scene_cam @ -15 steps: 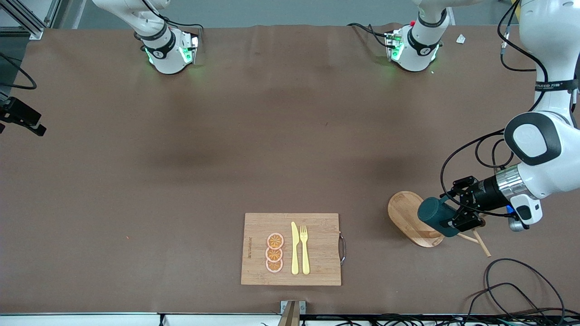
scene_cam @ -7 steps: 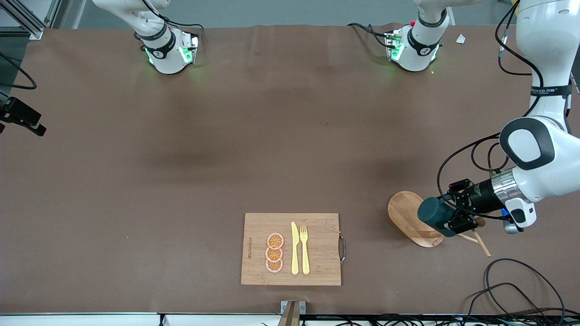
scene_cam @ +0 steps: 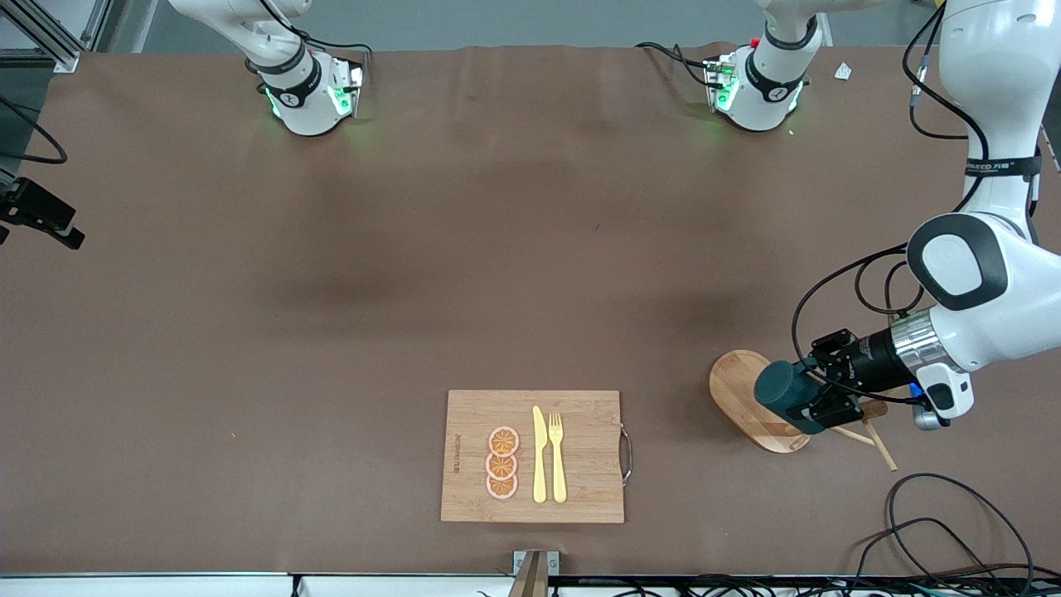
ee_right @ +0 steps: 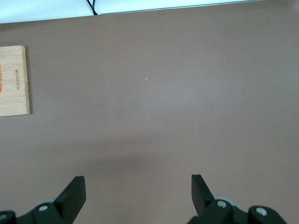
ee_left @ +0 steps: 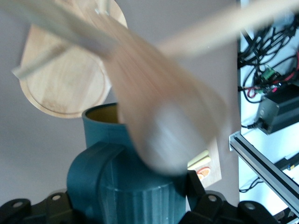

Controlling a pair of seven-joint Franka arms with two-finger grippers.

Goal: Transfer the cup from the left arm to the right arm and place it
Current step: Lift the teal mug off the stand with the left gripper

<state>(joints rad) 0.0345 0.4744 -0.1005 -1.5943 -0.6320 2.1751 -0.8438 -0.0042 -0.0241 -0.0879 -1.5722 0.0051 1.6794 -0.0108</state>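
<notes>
Where the left arm is bent low at its end of the tabletop (scene_cam: 497, 249), the scene is set out as follows.

Left arm pose: the forearm is seen reaching down and sideways from the elbow, the wrist slanted mostly downward, pointed toward the oval wooden board (scene_cam: 742, 390).

Left claw (scene_cam: 816, 398): clenched on the cup (scene_cam: 783, 394); in the left wrist view the fingers (ee_left: 198, 193) are seen pressed against the ribbed teal wall on either side.

Cup: a dark teal ribbed mug, held tipped on its side in the left claw, over the oval wooden board's edge toward the left arm's end; its mustard inside (ee_left: 100, 113) is glimpsed at the rim. Whether it touches the board cannot be told.

Wooden mug tree: its post and pegs standing on the oval board, under the claw; blurred across the left wrist view.

Right arm: kept waiting, only its claw seen in the front view.

Right claw (ee_right: 138, 191): released, fingers wide apart over bare tabletop, nothing between them.

Cutting board (scene_cam: 580, 497): laid near the front camera, bearing orange slices (scene_cam: 502, 463), a yellow knife (scene_cam: 539, 456) and fork (scene_cam: 557, 456).
</notes>
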